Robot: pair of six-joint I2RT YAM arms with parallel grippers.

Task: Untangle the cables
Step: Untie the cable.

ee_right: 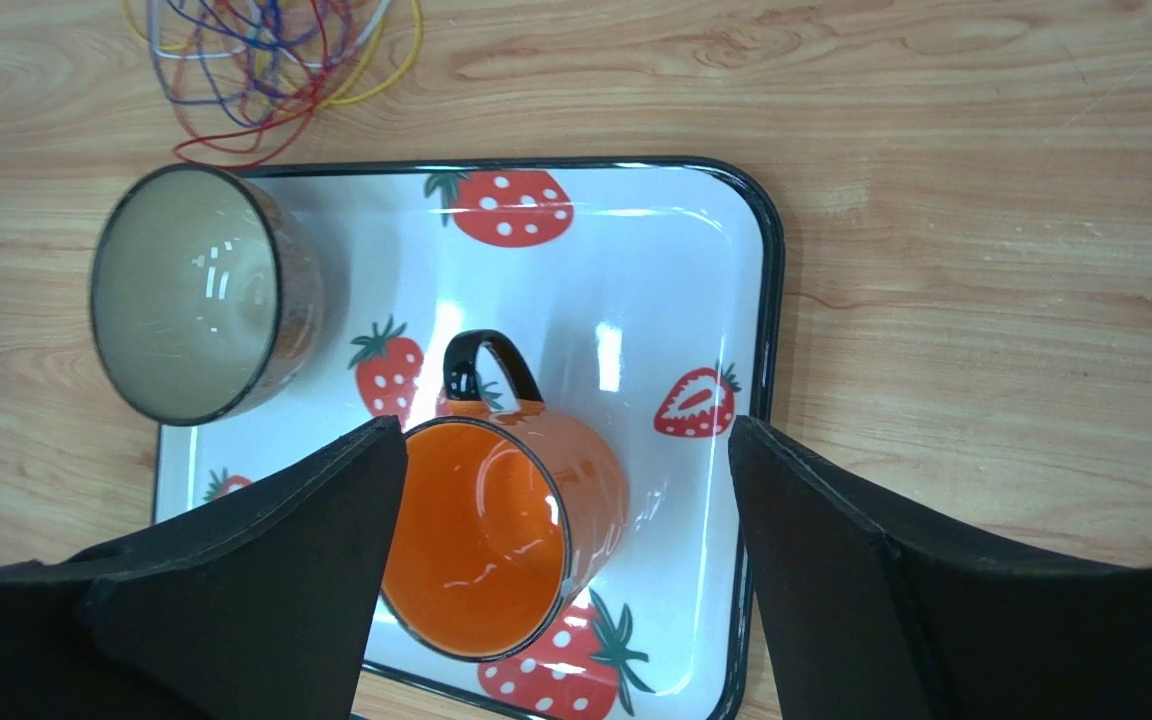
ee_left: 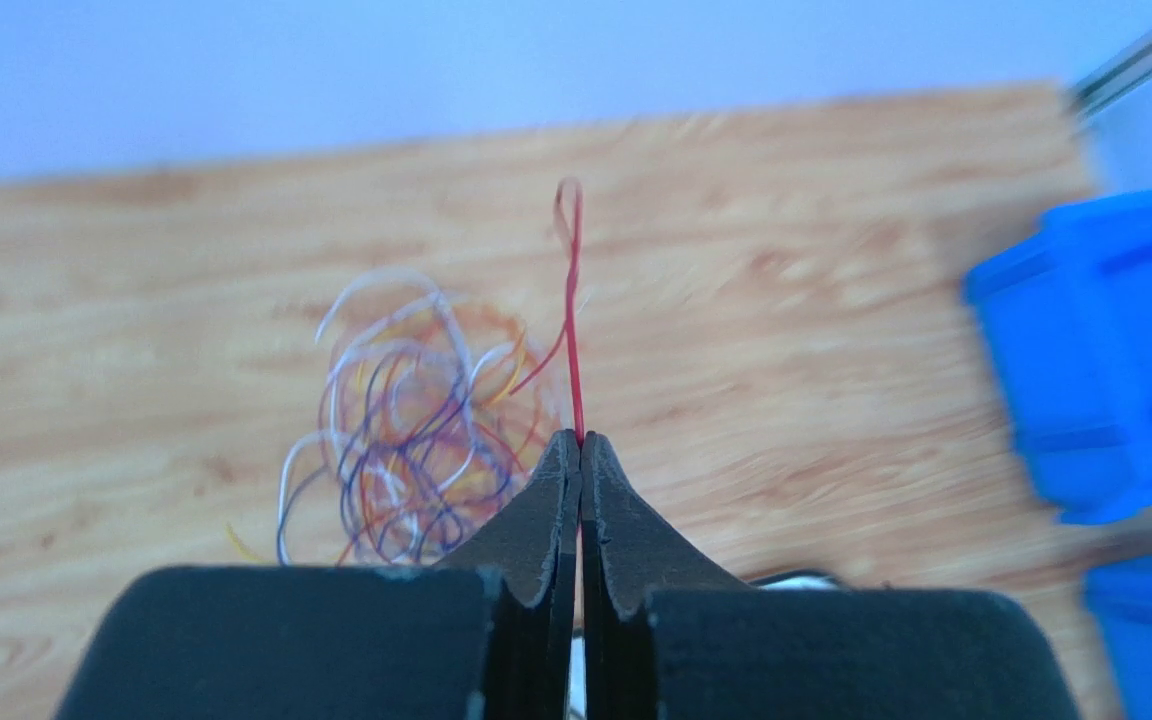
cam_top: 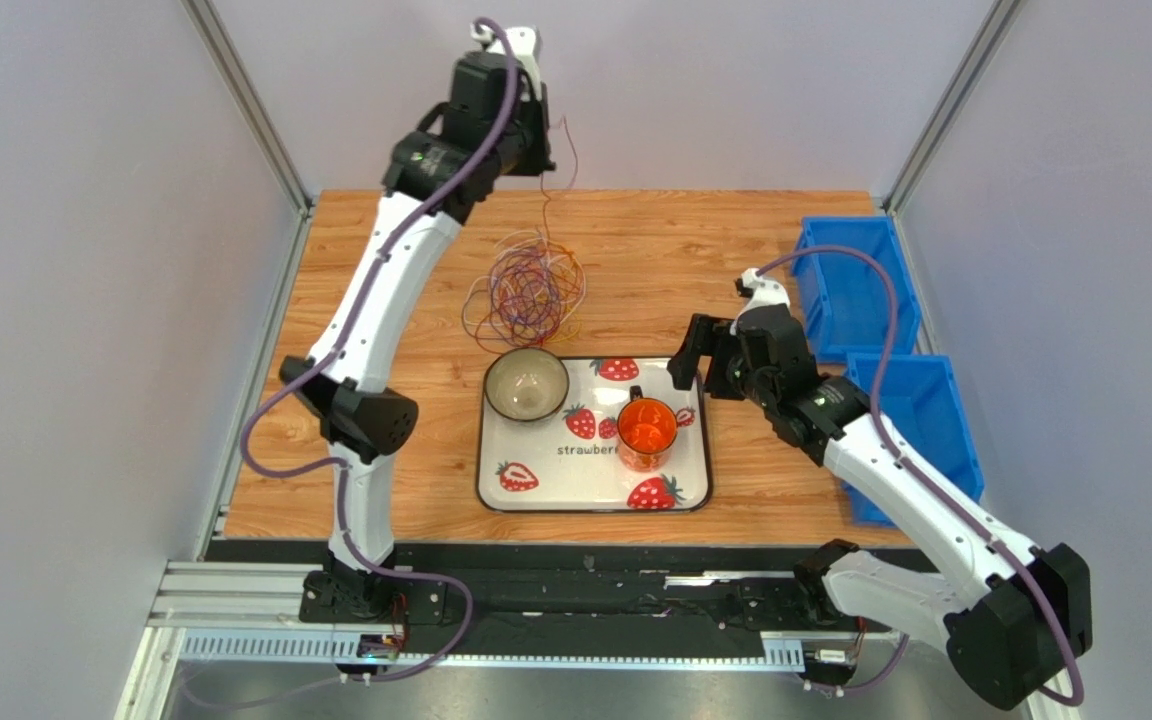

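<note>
Jaws pressed together, the left gripper (ee_left: 581, 444) pinches 1 reddish-pink strand (ee_left: 573, 315) of the cables and holds it raised above the far side of the wooden table (cam_top: 657, 248). In the left wrist view the strand rises straight from the closed fingertips and curls into a small loop at its end. From above, the same gripper (cam_top: 545, 168) shows a thin line hanging from it towards the heap below.

The rest of the cables (cam_top: 534, 285) lie in a loose tangle of purple, orange, yellow and red loops on the bare wood, just beyond the far edge of the tray (cam_top: 687, 483). The heap shows blurred in the left wrist view (ee_left: 402, 435), to the left of the pinched strand.

The right gripper (cam_top: 695, 360) hangs over the right part of the tray with its jaws spread wide and nothing between them. Its wrist camera looks down between the 2 fingers (ee_right: 564, 435) at an orange mug (ee_right: 500, 533) standing on the strawberry-print tray (ee_right: 687, 270), its black handle turned towards the far side. A pale bowl (ee_right: 184, 293) with a dark rim sits at the tray's far left corner, close to the tangle's nearest loops (ee_right: 274, 60).

2 blue bins (cam_top: 853, 285) stand at the table's right edge, well apart from the cables
</note>
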